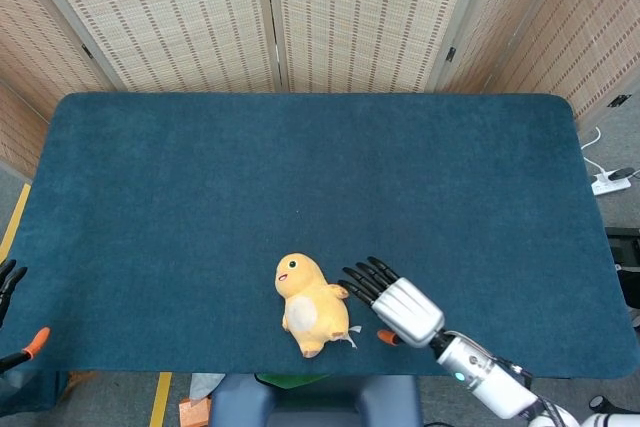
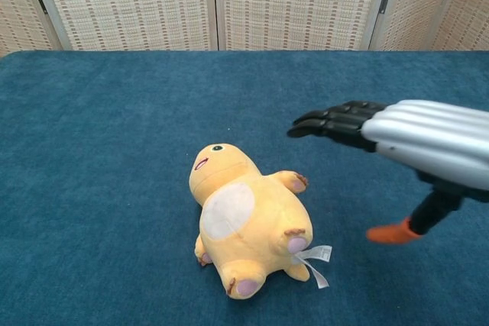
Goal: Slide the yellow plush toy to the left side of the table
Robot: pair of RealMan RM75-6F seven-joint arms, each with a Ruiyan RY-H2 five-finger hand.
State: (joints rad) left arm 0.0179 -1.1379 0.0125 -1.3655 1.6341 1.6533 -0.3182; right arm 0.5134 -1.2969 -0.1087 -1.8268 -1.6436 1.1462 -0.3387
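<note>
The yellow plush toy lies on its back near the front edge of the blue table, a little left of centre, its white tag trailing to its right. My right hand hovers just right of the toy, open, fingers stretched flat and pointing toward it, touching nothing. Of my left hand only dark fingers, one orange-tipped, show, at the far left edge of the head view beside the table, and their pose is unclear.
Woven folding screens stand behind the table. The blue cloth stretches bare to the left of the toy. A power strip lies on the floor at the right. An orange fingertip shows at bottom left.
</note>
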